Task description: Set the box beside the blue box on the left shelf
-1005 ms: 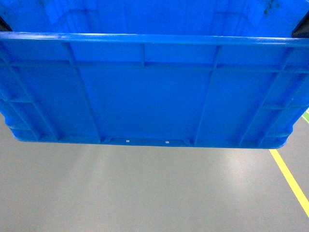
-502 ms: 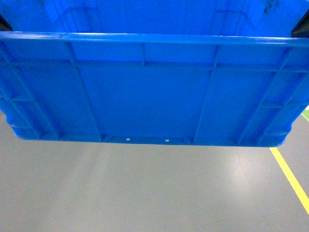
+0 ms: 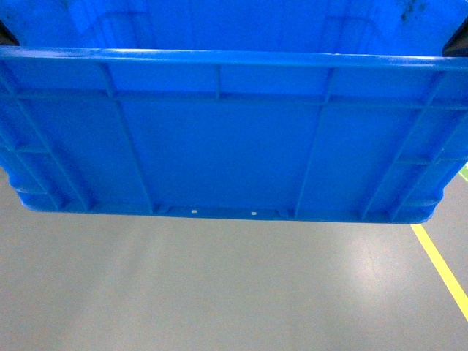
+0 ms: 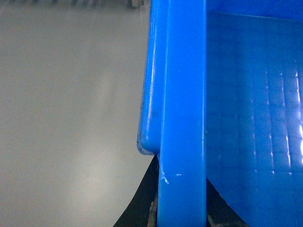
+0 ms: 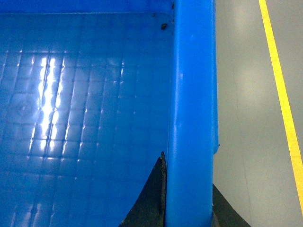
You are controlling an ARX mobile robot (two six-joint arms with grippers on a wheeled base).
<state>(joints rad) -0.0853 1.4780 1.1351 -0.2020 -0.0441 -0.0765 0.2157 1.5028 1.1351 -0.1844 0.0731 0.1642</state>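
The box (image 3: 219, 139) is a large bright-blue ribbed crate that hangs above the floor and fills the upper head view. My left gripper (image 4: 182, 208) is shut on its left rim (image 4: 182, 94), with black fingers (image 4: 142, 203) on either side of the wall. My right gripper (image 5: 189, 203) is shut on the right rim (image 5: 191, 94), one finger (image 5: 149, 198) inside and one outside. Dark scuff marks (image 5: 163, 26) sit in the inner far corner. A thin pale metal strip (image 4: 94, 2) crosses the top edge of the left wrist view, too little to identify. The blue box on the shelf is out of view.
Smooth grey floor (image 3: 219, 292) lies beneath the crate. A yellow floor line (image 3: 442, 267) runs along the right side and also shows as the yellow line (image 5: 279, 85) in the right wrist view.
The yellow floor line has drifted very slightly in the head view. The crate stays held at the same height in both grippers.
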